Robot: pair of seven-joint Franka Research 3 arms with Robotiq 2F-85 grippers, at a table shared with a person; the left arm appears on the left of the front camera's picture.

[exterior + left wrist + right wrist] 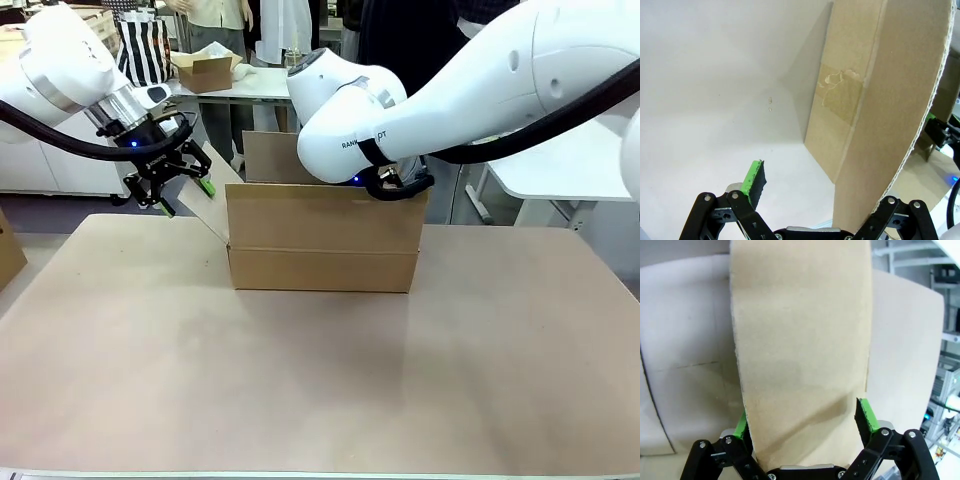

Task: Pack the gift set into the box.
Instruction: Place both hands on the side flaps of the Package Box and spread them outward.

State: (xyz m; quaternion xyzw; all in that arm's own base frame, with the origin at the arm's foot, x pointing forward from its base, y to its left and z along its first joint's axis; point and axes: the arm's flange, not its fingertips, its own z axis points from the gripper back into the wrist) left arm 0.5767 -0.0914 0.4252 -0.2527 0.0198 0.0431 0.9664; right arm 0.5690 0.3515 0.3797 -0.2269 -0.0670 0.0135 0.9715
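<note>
Left tool: open wide, holding nothing. It hangs over the desk at the left end of the box.
Green pad: this left-tool pad is out in the open, well apart from the cardboard. The other finger is hidden behind a flap.
Left flap: it sticks out from the box at a slant. It sits between the left tool's fingers, close to the hidden one.
Right tool: its fingers are spread wide. It is up at the top right corner of the box, and the box front hides part of it in the front view.
Right pads: there is one green pad on each side of a cardboard flap. I cannot tell if they press on it.
Right flap: its flat face covers the gap between the right tool's fingers.
Box: brown cardboard, standing on the desk near the middle, a bit toward the far side. Its top is open.
Back flap: it stands up behind the box.
Desk: pale and flat.
</note>
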